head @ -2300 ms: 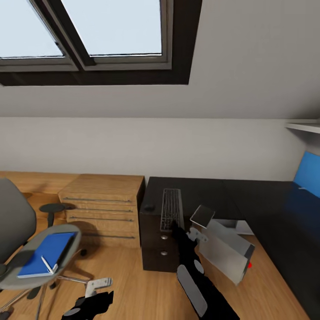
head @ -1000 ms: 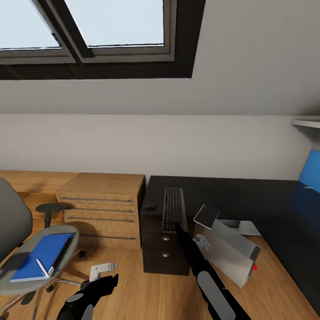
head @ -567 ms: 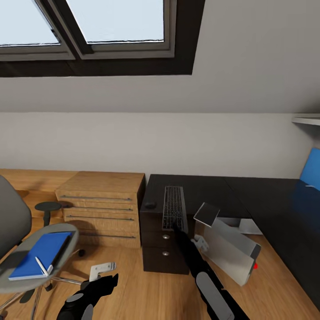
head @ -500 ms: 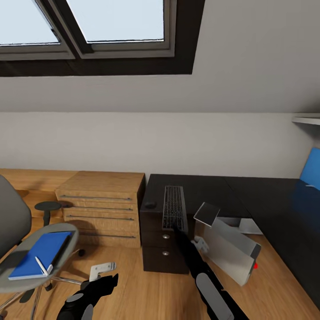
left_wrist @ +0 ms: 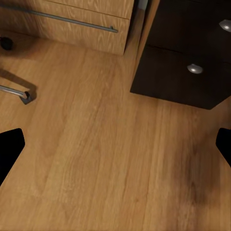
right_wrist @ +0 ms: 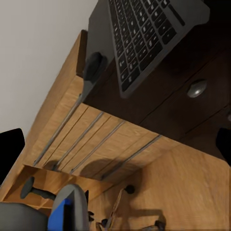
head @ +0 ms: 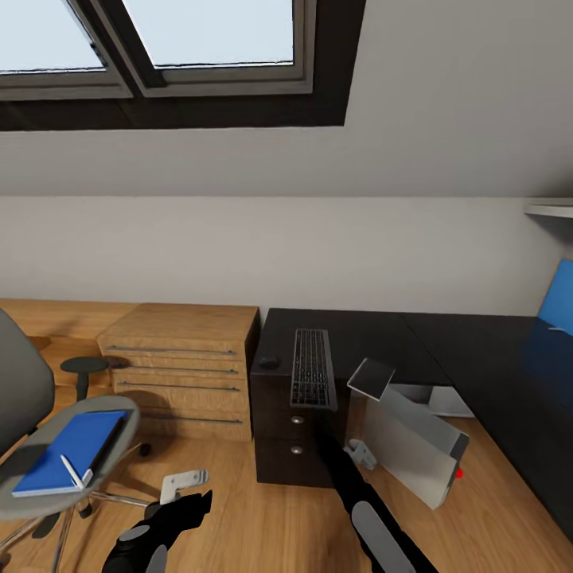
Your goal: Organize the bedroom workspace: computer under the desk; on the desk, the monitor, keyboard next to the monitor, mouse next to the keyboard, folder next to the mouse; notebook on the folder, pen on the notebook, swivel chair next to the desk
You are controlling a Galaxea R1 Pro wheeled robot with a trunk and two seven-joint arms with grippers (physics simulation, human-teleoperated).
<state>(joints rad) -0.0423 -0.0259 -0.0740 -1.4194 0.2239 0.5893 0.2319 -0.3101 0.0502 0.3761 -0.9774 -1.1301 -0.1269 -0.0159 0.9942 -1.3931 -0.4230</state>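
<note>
- We see the desk with the keyboard lying on its glossy top, the near end of it poking out past the front edge above the drawers; the mouse sits just beside it. The computer leans tilted on the floor in the desk's corner, not yet tucked under.
- The swivel chair stands well apart from the desk, the blue folder on its seat and a white pen on that.
- Against the picture of a couple of seconds ago, our right gripper has pulled back from the keyboard's end and dropped in front of the drawers. Its fingers look spread and hold nothing.
- Our left gripper has barely moved, hanging over bare floor, its black fingertips at opposite edges of the left wrist view, wide apart, empty.
- We judge the keyboard step not yet finished and the folder still to wait.
</note>
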